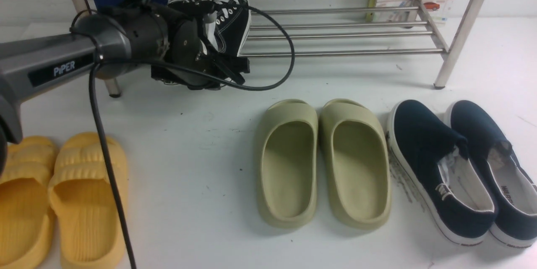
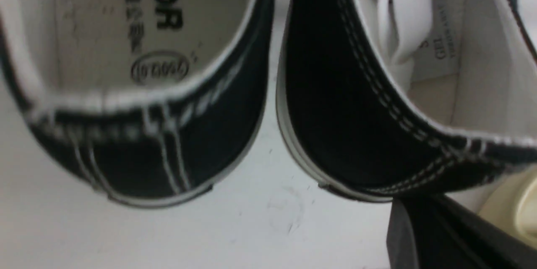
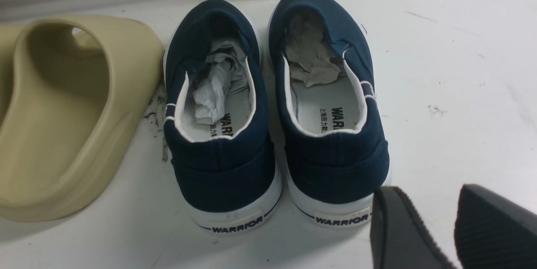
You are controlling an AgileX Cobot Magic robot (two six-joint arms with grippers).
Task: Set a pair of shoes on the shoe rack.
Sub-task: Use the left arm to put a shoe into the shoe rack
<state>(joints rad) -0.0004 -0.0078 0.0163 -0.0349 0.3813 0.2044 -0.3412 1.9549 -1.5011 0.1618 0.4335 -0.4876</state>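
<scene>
1. Black sneakers (image 1: 228, 21) are at the left end of the shoe rack (image 1: 344, 53), between its top and lower rails and right behind the left gripper (image 1: 222, 61). Can't tell if the soles rest on the rails.
2. Room: the lower rails run bare from the sneakers to the right legs. A strip of white surface (image 1: 201, 105) lies between the rack front and the row of footwear. A black cable (image 1: 289, 50) loops in front of the lower rails, just right of the sneakers.
3. Count: 2 black sneakers, 2 olive slippers (image 1: 323, 164), 2 navy slip-ons (image 1: 461, 168), 2 yellow slippers (image 1: 54, 202), 1 rack.
4. Orientation: sneakers side by side, long axis across the rails, toes tilted up and away from the robot, heels toward the left wrist camera.
5. Left gripper: only one finger (image 2: 440, 235) shows, just beside one heel, but the jaw is shut. Right gripper (image 3: 438, 214): fingers apart, nothing between them, hovering behind the navy heels.
</scene>
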